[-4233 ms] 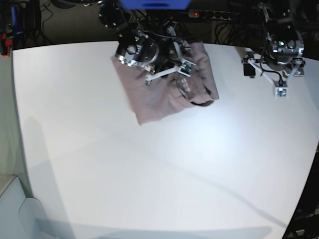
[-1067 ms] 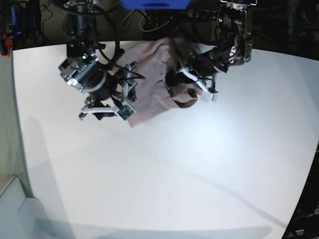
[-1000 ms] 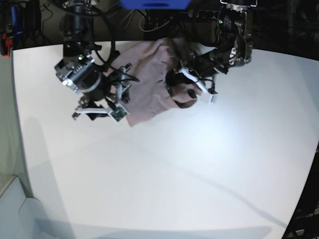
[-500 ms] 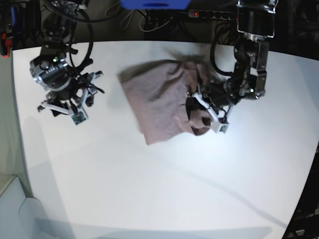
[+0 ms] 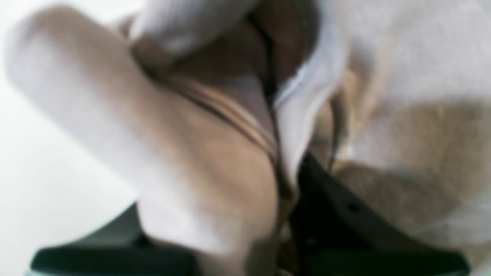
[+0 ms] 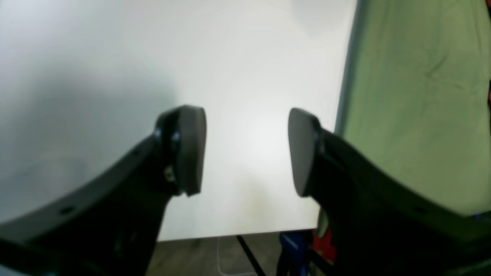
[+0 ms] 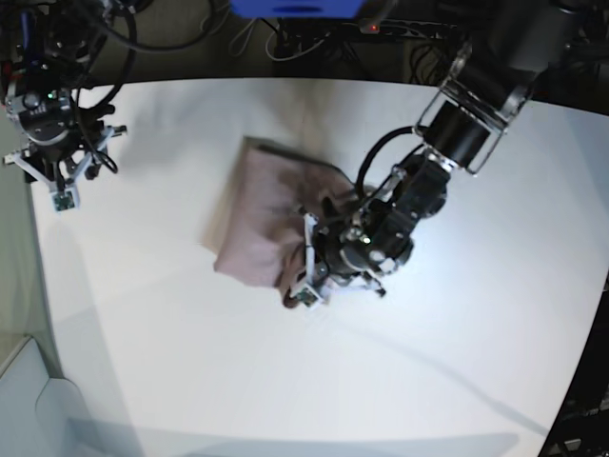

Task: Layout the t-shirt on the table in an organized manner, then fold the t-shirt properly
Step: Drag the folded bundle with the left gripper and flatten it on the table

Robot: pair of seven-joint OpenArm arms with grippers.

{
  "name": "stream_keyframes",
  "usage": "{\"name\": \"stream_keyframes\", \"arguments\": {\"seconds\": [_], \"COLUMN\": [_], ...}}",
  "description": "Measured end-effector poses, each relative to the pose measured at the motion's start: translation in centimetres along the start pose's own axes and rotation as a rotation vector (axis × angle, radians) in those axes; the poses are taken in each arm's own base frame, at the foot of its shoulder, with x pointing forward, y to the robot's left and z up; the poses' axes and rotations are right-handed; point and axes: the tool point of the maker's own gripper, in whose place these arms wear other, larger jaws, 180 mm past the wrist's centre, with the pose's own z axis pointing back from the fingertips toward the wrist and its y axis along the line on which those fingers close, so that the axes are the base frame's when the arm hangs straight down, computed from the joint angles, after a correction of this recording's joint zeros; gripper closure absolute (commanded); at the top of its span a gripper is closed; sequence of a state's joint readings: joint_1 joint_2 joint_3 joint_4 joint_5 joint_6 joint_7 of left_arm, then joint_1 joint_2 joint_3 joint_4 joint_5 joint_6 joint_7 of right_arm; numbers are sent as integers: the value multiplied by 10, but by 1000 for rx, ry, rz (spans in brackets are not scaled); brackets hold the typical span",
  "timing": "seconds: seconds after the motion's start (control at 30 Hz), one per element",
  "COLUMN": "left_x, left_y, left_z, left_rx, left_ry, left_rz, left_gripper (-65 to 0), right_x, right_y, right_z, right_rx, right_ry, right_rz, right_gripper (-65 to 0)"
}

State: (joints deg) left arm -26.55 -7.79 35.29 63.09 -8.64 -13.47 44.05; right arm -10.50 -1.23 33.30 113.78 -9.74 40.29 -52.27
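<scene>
Left claw [image 7: 309, 276] grips the bunched t-shirt [image 7: 262, 214] — dragging risks more crumpling on the bench [image 7: 428, 362]; right claw [image 6: 245, 151] gapes empty.

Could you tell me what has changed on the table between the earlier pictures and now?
The left gripper, shut on the t-shirt, has dragged it from the far edge toward the middle of the table. The right gripper let go and withdrew to the table's corner, jaws open. The shirt remains bunched, not laid out.
</scene>
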Motion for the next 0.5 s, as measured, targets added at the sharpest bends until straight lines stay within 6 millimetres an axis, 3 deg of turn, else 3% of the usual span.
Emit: {"name": "stream_keyframes", "arguments": {"seconds": [0.27, 0.5], "left_x": [46, 73], "left_y": [-36, -77], "left_z": [-30, -38], "left_rx": [38, -10], "left_ry": [-81, -226], "left_rz": [-487, -667], "left_gripper": [-1, -1], "right_x": [-25, -46], "right_y": [-14, -16], "right_z": [5, 9], "right_rx": [-38, -45], "right_ry": [57, 106], "right_rz": [-37, -45], "right_gripper": [-348, -348]}}
